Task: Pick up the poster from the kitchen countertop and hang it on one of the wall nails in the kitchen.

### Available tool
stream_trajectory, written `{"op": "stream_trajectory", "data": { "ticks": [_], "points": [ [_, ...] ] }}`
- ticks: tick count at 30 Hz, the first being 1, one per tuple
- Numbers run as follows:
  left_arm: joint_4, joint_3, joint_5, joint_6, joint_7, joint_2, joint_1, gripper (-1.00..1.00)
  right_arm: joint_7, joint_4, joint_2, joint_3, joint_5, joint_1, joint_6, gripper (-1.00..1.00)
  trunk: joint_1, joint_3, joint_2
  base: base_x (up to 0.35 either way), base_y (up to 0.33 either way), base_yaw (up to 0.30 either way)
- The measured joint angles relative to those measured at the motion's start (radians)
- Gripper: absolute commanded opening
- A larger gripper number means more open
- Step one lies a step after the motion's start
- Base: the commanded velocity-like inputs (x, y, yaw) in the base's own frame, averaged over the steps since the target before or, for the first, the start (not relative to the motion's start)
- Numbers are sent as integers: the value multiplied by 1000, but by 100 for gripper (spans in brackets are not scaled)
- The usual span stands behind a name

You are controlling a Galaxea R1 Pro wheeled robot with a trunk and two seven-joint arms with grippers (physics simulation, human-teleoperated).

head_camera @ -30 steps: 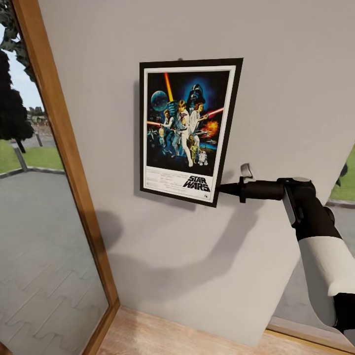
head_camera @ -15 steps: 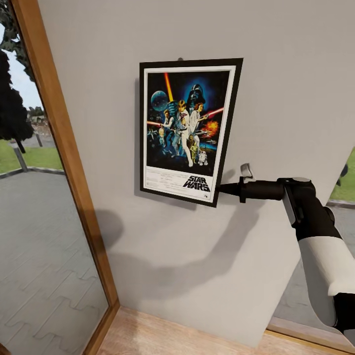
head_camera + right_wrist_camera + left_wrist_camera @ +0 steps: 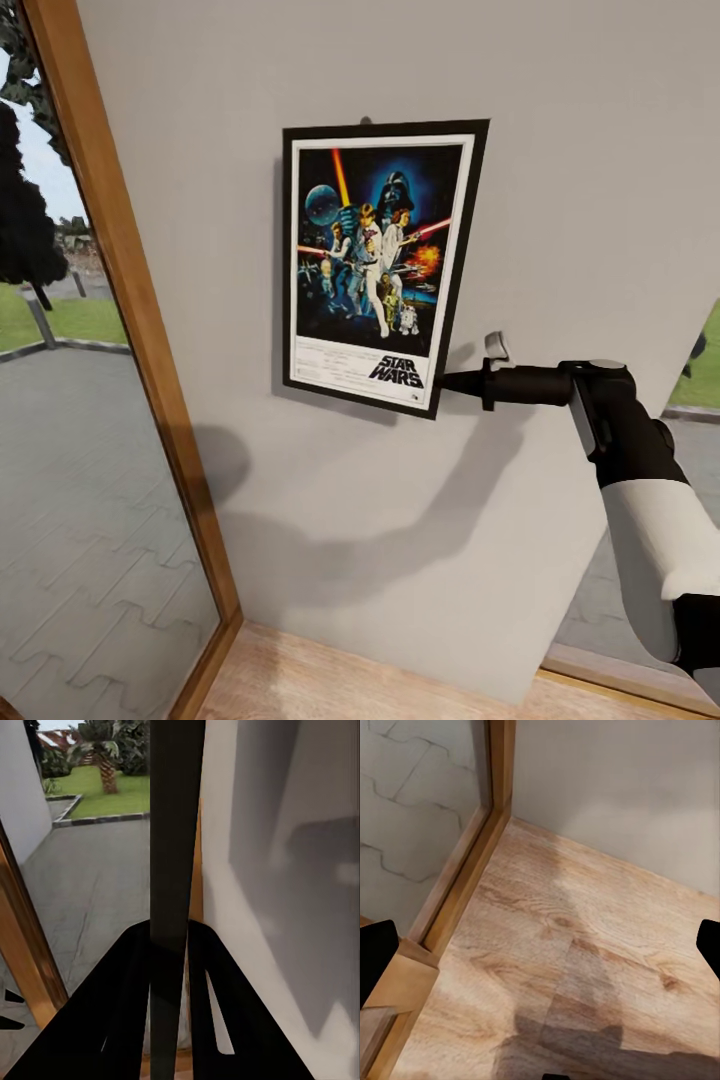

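Your poster is held just off the pale grey wall, a little above centre in the head view. Long axis runs 12 to 6, slightly skewed: top edge wider, bottom right corner pulled toward 5. "STAR WARS" logo at the bottom, so it reads right way up. A small dark speck, the wall nail, pokes just above the middle of the top frame edge; whether the frame actually rests on it you cannot tell.

Your right hand comes in from 3 o'clock and meets the poster's lower right edge. In the right wrist view the two dark fingers close on either side of a thin dark edge-on strip, the poster, touching it on both sides. Clenched on the frame.

Your left hand: two dark fingertips at opposite edges of the left wrist view, well apart, spread wide with nothing between them. Under it, light wooden floor and a wood window frame.

Hidden or cut off: the poster's fine print above the logo is too small to read. The right forearm is cut by the picture edge at 4 o'clock. A wood-framed window runs along the 9 o'clock side, paving and grass beyond.

No containers in sight.
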Motion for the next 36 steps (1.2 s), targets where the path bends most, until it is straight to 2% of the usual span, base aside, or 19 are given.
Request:
{"op": "stream_trajectory", "data": {
  "ticks": [14, 22, 36],
  "points": [
    [2, 0, 0, 0, 0, 0, 0, 100, -24, 0, 20, 0, 0, -10, 7, -100, 0, 0, 0, 0, 0, 0],
    [3, 0, 0, 0, 0, 1, 0, 100, -68, -1, 32, 0, -9, -32, 13, -100, 0, 0, 0, 0, 0, 0],
    [3, 0, 0, 0, 0, 1, 0, 100, -72, -2, 39, 0, -15, -44, 57, -100, 0, 0, 0, 0, 0, 0]
  ]
}}
